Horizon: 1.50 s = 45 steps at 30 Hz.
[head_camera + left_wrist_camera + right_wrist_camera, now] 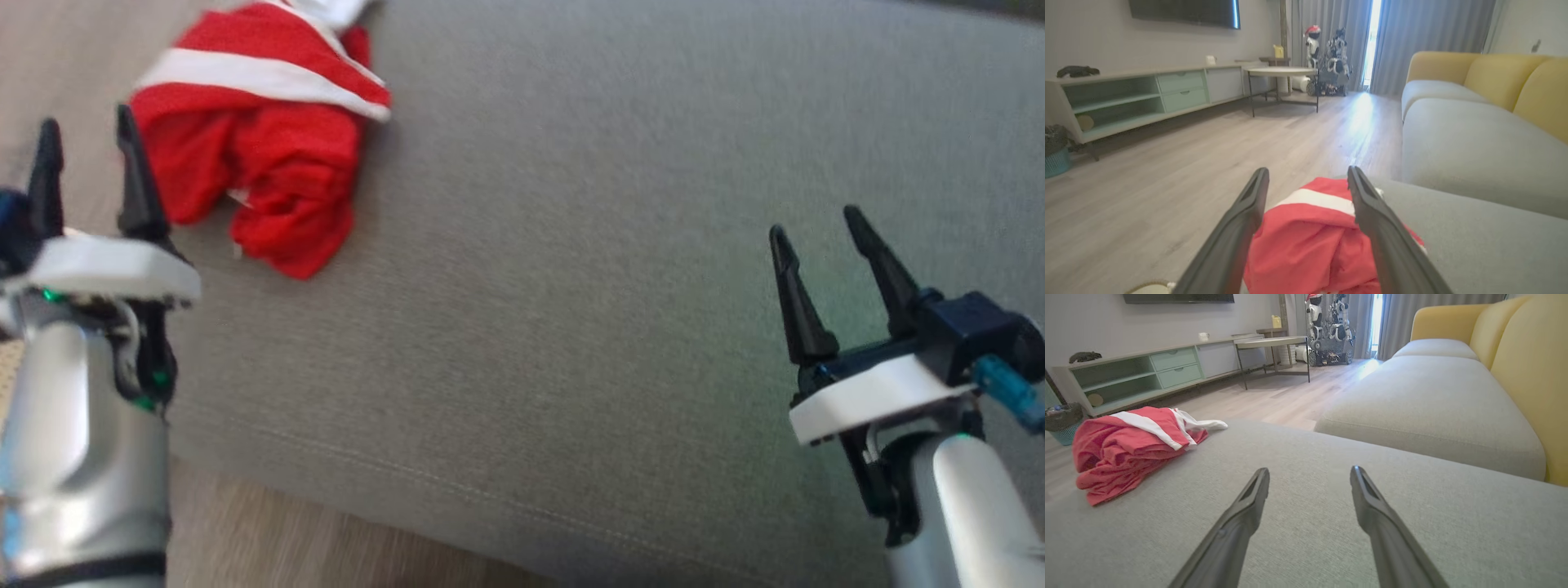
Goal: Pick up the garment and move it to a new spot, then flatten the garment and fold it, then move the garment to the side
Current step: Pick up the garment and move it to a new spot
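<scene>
**Currently: both grippers open, garment bunched at the cushion's left edge**

Garment: red cloth with a white stripe, crumpled into a heap, not spread out. It lies on the grey seat cushion, at the cushion's far left part in the head view, close to the edge where the wooden floor begins. A white piece of it trails out at the far end.

Left gripper: fingers parted, nothing between them. In the head view it stands just beside the heap's left side, and one finger overlaps the red cloth in that view. From the left wrist, the heap sits straight ahead and low, framed by the two fingers. Whether a finger touches the cloth cannot be told.

Right gripper: fingers parted, nothing held. It is over bare cushion, well apart from the garment. From the right wrist the heap lies off to that view's left.

Surroundings: a sofa with yellow backs and pale seats lies beyond the cushion. Across the floor stand a long low sideboard with green drawers, a round table, and another robot by the grey curtains. A teal basket sits at the sideboard's end.
</scene>
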Motion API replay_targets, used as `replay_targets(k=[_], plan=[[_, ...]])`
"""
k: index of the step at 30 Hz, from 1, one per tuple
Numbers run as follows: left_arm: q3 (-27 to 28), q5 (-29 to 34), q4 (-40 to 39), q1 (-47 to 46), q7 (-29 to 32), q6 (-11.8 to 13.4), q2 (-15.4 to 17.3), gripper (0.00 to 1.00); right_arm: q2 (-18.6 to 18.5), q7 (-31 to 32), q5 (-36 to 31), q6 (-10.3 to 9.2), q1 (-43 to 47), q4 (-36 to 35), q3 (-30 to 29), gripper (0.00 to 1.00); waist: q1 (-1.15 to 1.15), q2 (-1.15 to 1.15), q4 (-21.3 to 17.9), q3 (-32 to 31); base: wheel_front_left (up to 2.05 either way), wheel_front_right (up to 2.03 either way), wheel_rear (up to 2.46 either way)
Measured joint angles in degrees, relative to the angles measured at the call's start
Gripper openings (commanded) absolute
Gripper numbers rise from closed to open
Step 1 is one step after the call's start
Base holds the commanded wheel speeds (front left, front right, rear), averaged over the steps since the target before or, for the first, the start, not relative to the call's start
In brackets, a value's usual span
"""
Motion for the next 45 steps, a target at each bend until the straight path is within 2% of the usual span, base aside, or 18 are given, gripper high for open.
replay_targets(k=[9,17,18,19,20,25,28,33,35,40,45], plan=[[1.0,-1.1,23.1,-13.9,0.0,-2.2,3.9,1.0,-0.7,0.2,0.0,0.0,-4.4,-0.6,0.8,1.0,0.01,0.0,-4.9,8.2,0.0,0.0,0.0],[1.6,-1.8,34.3,-22.3,2.3,-3.4,5.5,1.0,-1.2,0.1,0.0,0.0,-5.7,-0.5,1.1,1.0,0.01,0.0,-7.3,12.3,0.0,0.0,0.0],[1.6,-2.2,35.6,-23.0,2.9,-3.7,5.5,0.61,-1.2,0.1,0.0,0.0,-5.7,-0.5,1.1,1.0,0.01,0.0,-7.4,12.6,0.0,0.0,0.0],[1.5,-2.4,36.7,-23.6,3.6,-4.1,5.6,0.27,-1.2,0.1,0.0,0.0,-5.8,-0.5,1.1,1.0,0.01,0.0,-7.6,12.9,0.0,0.0,0.0],[1.5,-2.4,37.8,-24.3,4.1,-4.3,5.7,0.0,-1.2,0.1,0.0,0.0,-5.8,-0.5,1.1,1.0,0.01,0.0,-7.6,13.1,0.0,0.0,0.0],[0.3,-3.1,41.3,-26.6,5.1,-5.3,6.4,0.0,-1.2,0.1,0.6,0.0,-6.7,0.0,1.1,1.0,0.0,0.0,-7.3,13.2,0.0,0.0,0.0],[-0.5,-2.5,41.6,-27.1,3.2,-5.6,6.9,0.0,-1.2,0.1,0.6,0.0,-6.8,0.3,1.1,1.0,0.0,0.0,-6.9,12.7,0.0,0.0,0.0],[-1.6,-1.0,37.4,-28.1,0.5,-4.0,8.2,0.0,-1.1,0.1,0.7,0.0,-6.7,1.2,0.9,1.0,0.0,0.0,-6.2,10.9,0.0,0.0,0.0],[-1.5,-0.5,33.6,-28.2,0.5,-3.4,8.3,0.0,-1.1,-0.1,1.2,0.0,-6.6,1.5,0.7,1.0,0.0,0.0,-5.9,9.8,0.0,0.0,0.0],[0.4,-0.1,16.8,-26.4,0.2,-2.8,8.4,0.0,-0.3,-1.1,1.7,0.0,-6.2,2.5,0.1,1.0,0.0,0.0,-5.7,6.2,0.0,0.0,0.0],[1.7,0.4,4.3,-18.5,0.0,-2.9,8.1,0.0,0.6,-2.0,2.3,0.0,-3.7,3.1,-1.0,1.0,0.0,0.0,-6.2,1.9,0.0,0.0,0.0]])
